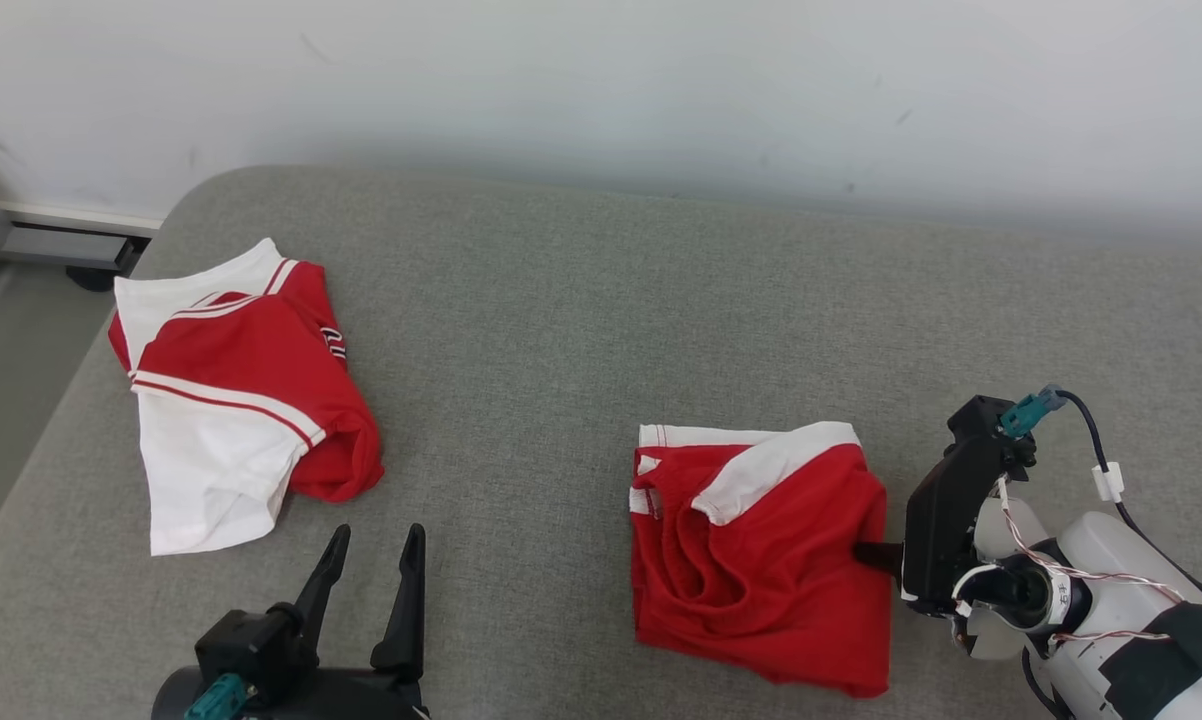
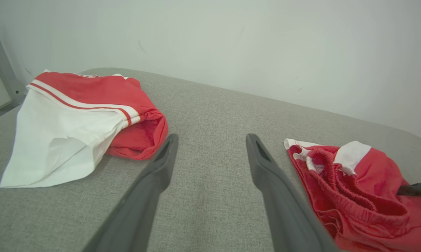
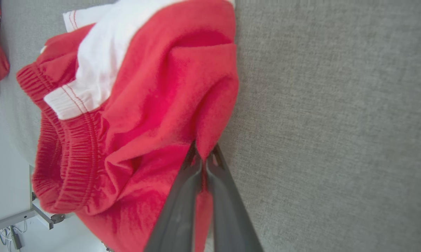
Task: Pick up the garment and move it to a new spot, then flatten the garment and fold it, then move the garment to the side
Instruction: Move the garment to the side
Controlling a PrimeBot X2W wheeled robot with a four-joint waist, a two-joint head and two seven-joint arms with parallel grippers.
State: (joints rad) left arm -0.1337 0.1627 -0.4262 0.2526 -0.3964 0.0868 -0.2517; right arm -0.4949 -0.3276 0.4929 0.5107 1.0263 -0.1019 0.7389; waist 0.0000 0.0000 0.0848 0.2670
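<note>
The garment is a crumpled pair of red shorts with white panels, lying right of centre on the grey cushion. My right gripper reaches into its right edge from the side and is shut on a fold of the red cloth. In the right wrist view the garment bunches up, and the right gripper pinches its hem between closed fingers. My left gripper stands open at the lower left, empty, over bare cushion. From the left wrist, the left gripper points between the two cloth piles, with the garment at right.
A second red and white garment lies folded at the cushion's far left, also seen as a red and white pile. A pale wall runs behind the grey cushion. A metal frame stands at the far left.
</note>
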